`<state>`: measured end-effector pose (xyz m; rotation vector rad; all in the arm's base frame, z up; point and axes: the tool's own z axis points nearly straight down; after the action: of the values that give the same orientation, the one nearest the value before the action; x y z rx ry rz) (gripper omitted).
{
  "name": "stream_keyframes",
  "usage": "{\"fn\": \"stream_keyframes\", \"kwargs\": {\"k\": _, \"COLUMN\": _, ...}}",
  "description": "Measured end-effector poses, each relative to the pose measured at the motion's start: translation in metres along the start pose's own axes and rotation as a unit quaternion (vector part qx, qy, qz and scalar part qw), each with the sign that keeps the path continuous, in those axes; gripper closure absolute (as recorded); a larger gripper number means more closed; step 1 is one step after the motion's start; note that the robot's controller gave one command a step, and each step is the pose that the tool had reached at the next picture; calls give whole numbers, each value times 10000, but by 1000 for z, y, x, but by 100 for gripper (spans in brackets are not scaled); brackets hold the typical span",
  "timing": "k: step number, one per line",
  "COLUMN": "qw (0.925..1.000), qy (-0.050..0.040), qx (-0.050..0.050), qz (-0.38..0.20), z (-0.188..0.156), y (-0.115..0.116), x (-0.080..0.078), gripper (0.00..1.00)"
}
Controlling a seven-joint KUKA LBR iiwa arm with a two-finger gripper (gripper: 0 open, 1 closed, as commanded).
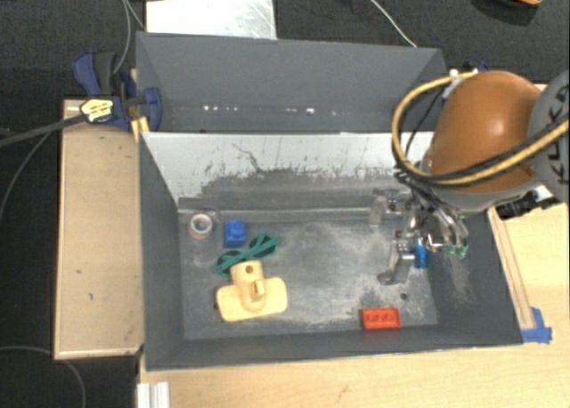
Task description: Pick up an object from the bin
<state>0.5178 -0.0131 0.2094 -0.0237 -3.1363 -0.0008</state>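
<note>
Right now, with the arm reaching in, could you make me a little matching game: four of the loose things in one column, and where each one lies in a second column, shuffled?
Things:
1. red block
2. yellow toy
3. blue block
4. silver ring

Places:
A. leftmost thing of the group on the left
B. by the front wall of the bin, just nearer that wall than the gripper
C. front left, on the near side of the green piece
D. between the ring and the green piece

Pairs: 1-B, 2-C, 3-D, 4-A.
</note>
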Motion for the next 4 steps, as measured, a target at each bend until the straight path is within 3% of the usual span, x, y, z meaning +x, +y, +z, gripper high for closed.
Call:
{"fn": "stream_keyframes", "kwargs": {"k": 1, "qw": 10000, "qy": -42, "qx": 1, "qz": -3, "z": -5, "y": 0, "x": -1, "gripper": 0}}
{"fn": "stream_keyframes", "kwargs": {"k": 2, "qw": 9992, "qy": -46, "qx": 0, "qz": -393, "z": 79, "y": 22, "x": -4, "gripper": 0}}
{"fn": "stream_keyframes", "kwargs": {"k": 3, "qw": 9998, "qy": -38, "qx": -5, "qz": -215, "z": 128, "y": 46, "x": -18, "gripper": 0}}
{"fn": "stream_keyframes", "kwargs": {"k": 4, "qw": 10000, "qy": -69, "qx": -18, "qz": 31, "z": 132, "y": 88, "x": -44, "gripper": 0}}
